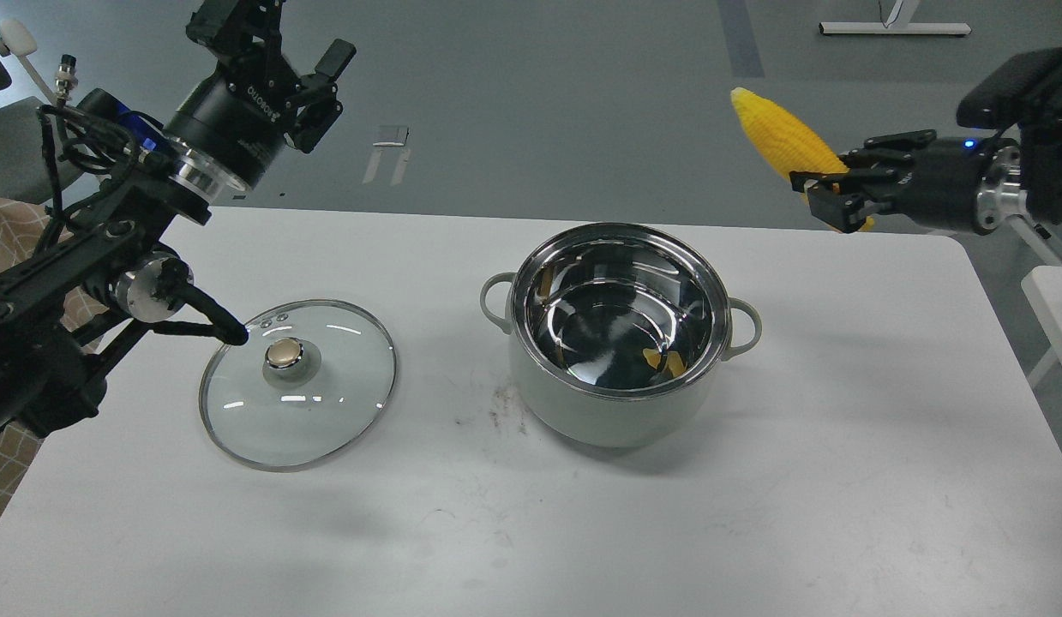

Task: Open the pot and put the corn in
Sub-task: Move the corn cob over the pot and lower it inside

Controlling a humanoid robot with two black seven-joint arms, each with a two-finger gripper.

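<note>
My white table [753, 531] carries two things; the grey-green pot [616, 411] stands uncovered near its middle; the glass lid [325, 403] lies flat to its left, gold knob up, well apart.

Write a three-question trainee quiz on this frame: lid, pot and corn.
1. True or false: the glass lid lies flat on the table, left of the pot.
2. Which hand holds the corn? A) left hand B) right hand
3. Fill in: the corn is ___ the pot. (inside / outside)

Key: 1 true; 2 B; 3 outside, held in the air up and right of it.
</note>
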